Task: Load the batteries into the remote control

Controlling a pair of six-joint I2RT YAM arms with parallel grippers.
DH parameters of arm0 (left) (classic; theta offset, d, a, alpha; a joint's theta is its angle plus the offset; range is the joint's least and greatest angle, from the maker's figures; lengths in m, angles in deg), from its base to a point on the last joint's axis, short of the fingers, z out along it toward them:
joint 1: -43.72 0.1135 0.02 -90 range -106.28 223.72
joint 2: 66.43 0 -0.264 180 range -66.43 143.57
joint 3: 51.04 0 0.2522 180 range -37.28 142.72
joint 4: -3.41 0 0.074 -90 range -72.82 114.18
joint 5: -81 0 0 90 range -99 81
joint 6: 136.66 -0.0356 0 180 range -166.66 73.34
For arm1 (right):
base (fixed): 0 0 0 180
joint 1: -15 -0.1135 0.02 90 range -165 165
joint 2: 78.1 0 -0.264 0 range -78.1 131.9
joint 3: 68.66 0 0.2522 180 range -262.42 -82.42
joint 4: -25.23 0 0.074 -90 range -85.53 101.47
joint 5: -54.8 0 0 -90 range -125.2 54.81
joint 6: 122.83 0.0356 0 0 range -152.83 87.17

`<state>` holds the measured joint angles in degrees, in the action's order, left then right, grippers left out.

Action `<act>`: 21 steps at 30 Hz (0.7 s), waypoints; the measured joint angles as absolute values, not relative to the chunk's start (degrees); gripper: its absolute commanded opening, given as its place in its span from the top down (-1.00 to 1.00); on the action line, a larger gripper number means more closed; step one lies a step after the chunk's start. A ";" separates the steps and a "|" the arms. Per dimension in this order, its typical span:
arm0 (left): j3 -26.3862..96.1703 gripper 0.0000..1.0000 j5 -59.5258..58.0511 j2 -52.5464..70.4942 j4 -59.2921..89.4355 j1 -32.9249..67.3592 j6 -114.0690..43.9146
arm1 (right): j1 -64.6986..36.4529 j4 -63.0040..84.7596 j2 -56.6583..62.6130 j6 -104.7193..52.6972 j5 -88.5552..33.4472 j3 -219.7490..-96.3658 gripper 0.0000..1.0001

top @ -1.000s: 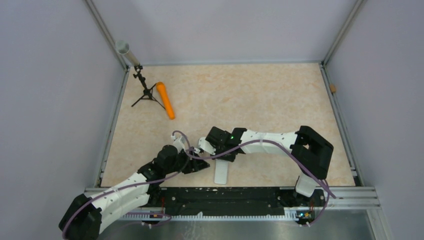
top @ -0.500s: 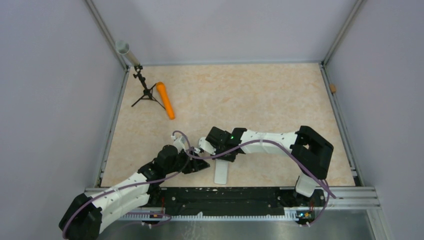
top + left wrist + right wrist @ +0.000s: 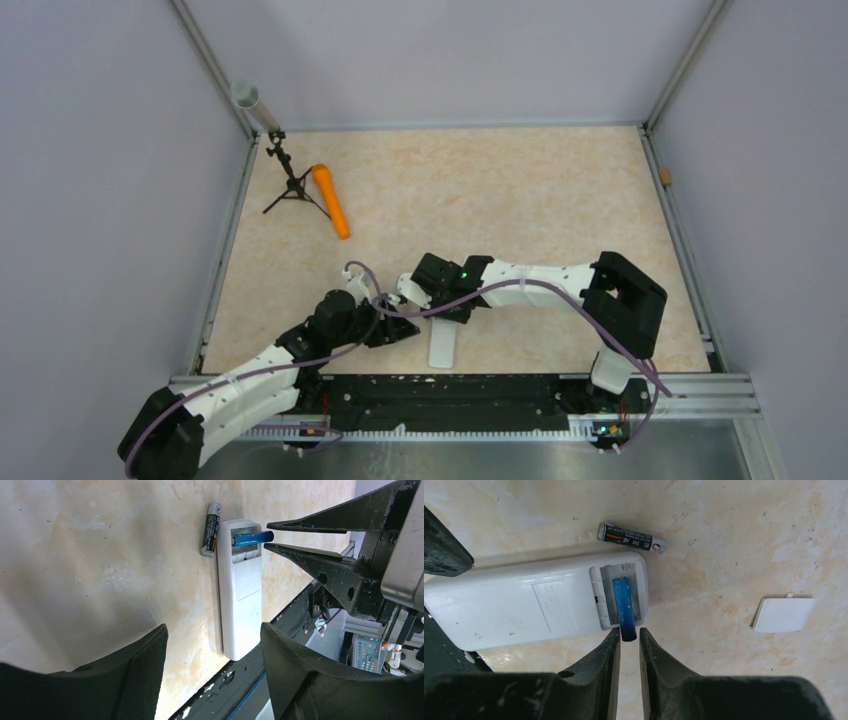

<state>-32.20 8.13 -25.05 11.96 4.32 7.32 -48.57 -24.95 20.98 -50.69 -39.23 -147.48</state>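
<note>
The top view looks down on the whole table [image 3: 500, 180]; both close wrist views share the remote control [image 3: 241, 595].

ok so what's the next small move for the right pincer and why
Probably push the blue battery lengthwise deeper into the recess of the remote control: its near end overhangs the edge, between the tips of the right pincer, so it looks unseated.

One blue battery [image 3: 624, 600] and one dark battery [image 3: 631, 537] made two in all. There was one remote control [image 3: 524, 607] and one loose white cover [image 3: 783, 614]. There was also one orange cylinder [image 3: 331, 201] and one black tripod [image 3: 293, 185].
</note>
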 measured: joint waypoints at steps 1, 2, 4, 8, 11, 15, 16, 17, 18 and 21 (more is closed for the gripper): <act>-32.20 -0.38 8.13 -25.05 11.96 4.32 7.32 | -48.57 -24.95 20.96 -50.65 -39.23 -147.48 0.60; -32.20 -0.38 8.13 -25.07 11.96 4.32 7.32 | -48.57 -24.95 20.98 -50.58 -39.23 -147.48 0.60; -32.22 -0.38 8.13 -25.07 11.96 4.32 7.34 | -48.57 -25.04 20.98 -50.56 -39.25 -147.61 0.60; -32.22 -0.38 8.24 -25.07 11.96 4.32 7.34 | -48.57 -24.62 20.96 -50.15 -39.34 -148.40 0.59; -32.26 -0.38 8.30 -25.07 11.96 4.32 7.38 | -48.57 -24.16 20.92 -49.67 -39.29 -148.53 0.58; -32.30 -0.38 8.30 -25.22 11.96 4.32 7.52 | -48.57 -24.06 20.07 -48.90 -39.10 -148.49 0.57; -32.35 -0.38 8.30 -25.40 11.92 4.32 7.65 | -48.57 -23.92 19.41 -48.57 -39.03 -148.42 0.56; -32.41 -0.38 8.30 -25.48 11.85 4.32 7.67 | -48.57 -23.73 18.65 -48.14 -38.99 -148.33 0.55; -32.50 -0.38 8.30 -25.55 11.63 4.32 7.76 | -48.57 -22.92 17.58 -47.83 -38.94 -147.85 0.54; -32.83 -0.38 8.39 -25.55 11.09 4.32 8.11 | -48.57 -21.04 14.89 -46.98 -38.75 -146.17 0.52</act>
<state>-32.83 8.39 -25.55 11.09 4.32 8.11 -48.57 -21.04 14.89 -46.98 -38.75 -146.17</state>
